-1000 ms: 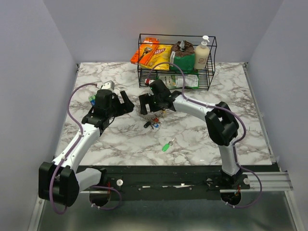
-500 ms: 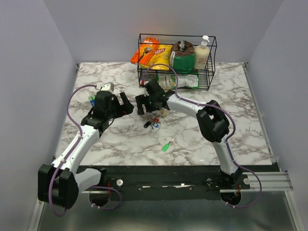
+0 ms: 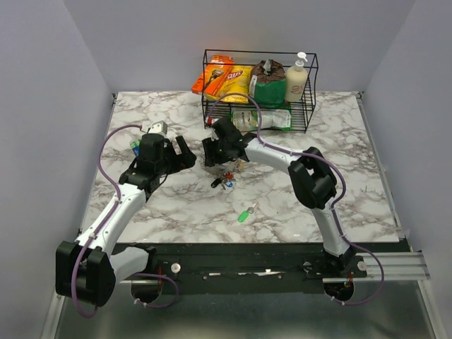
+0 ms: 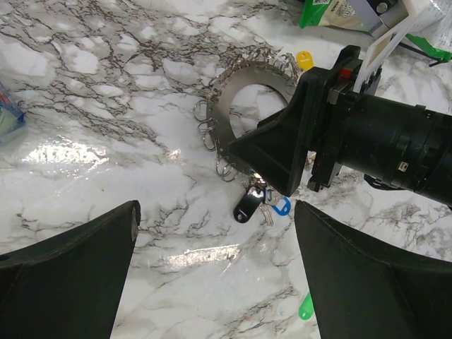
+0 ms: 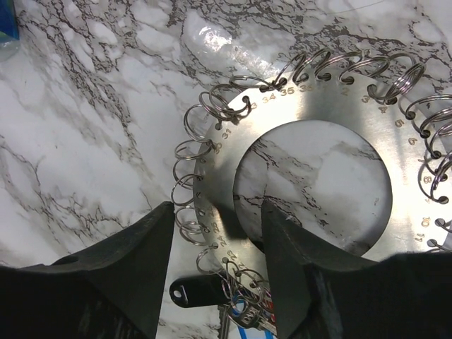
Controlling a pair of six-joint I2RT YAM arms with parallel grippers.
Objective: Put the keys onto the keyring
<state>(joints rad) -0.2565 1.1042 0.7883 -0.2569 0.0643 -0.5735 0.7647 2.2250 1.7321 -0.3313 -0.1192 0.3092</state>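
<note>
The keyring (image 5: 318, 113) is a flat silvery disc with a big centre hole and many small split rings round its rim; it also shows in the left wrist view (image 4: 240, 106). A black-headed key (image 5: 194, 289) and a blue-headed key (image 4: 281, 207) hang bunched at its near edge. A yellow-headed key (image 4: 304, 60) lies at its far side. A green-headed key (image 3: 245, 214) lies loose nearer the front. My right gripper (image 5: 217, 208) is open and straddles the disc's band, one finger in the hole and one outside. My left gripper (image 4: 215, 212) is wide open and empty, left of the ring.
A black wire rack (image 3: 260, 88) with snack bags and a soap bottle stands at the back, just behind the right gripper. A green-and-white packet (image 4: 332, 10) lies on its lower shelf. A small blue-green item (image 3: 134, 146) sits by the left arm.
My right gripper has moved a little left and back, over the keyring's near-left band. The left arm has hardly moved.
</note>
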